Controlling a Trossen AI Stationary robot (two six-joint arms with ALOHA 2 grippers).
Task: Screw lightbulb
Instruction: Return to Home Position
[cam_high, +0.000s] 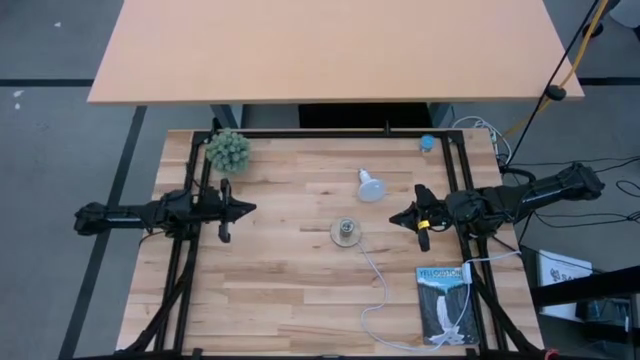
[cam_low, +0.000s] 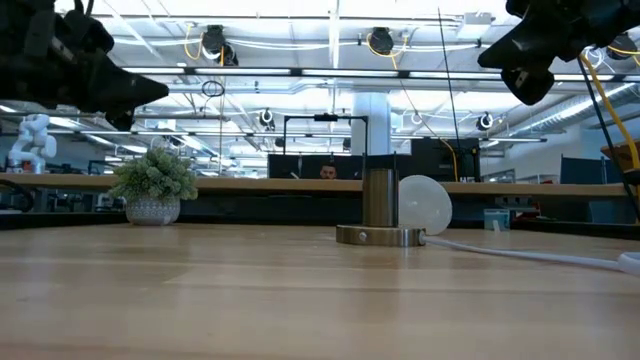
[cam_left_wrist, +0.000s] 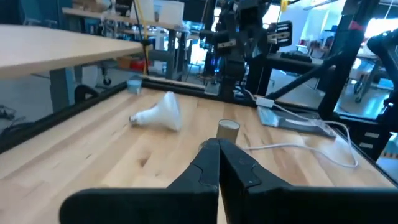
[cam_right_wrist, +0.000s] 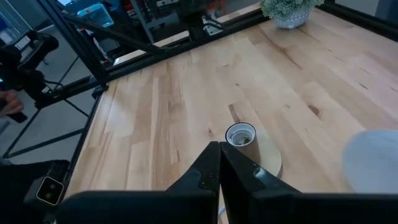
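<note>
- You'll find the lightbulb (cam_high: 370, 184) lying on its side on the wooden table (cam_high: 280, 290). It is not in the socket and neither gripper touches it.
- Its long axis runs diagonally across the planks. The narrow screw base points toward the far edge and a little toward the left arm's side, and the round globe faces the near side and the right arm.
- The bulb is smooth, frosted white, swelling from a slim pale neck to a wide dome. In the low view only the dome shows, peeking out from behind the socket.
- The socket (cam_high: 346, 232) stands upright and empty, a short metallic cylinder on a flat round disc. It sits near the bulb but apart from it, on the bulb's near side. A thin white cord (cam_low: 500, 249) trails from it across the table.
- The left gripper (cam_high: 248, 208) hangs above the table's left side, well apart from the bulb. Its dark fingers (cam_left_wrist: 208, 165) are pressed together, holding nothing.
- The right gripper (cam_high: 395, 216) hovers off the table near the bulb and socket. Its fingers (cam_right_wrist: 208, 165) are likewise closed and empty.
- A small bushy green plant (cam_high: 228, 150) in a pale pot sits at the far left, a small blue object (cam_high: 427, 143) at the far right, and a booklet (cam_high: 443, 300) at the near right.
</note>
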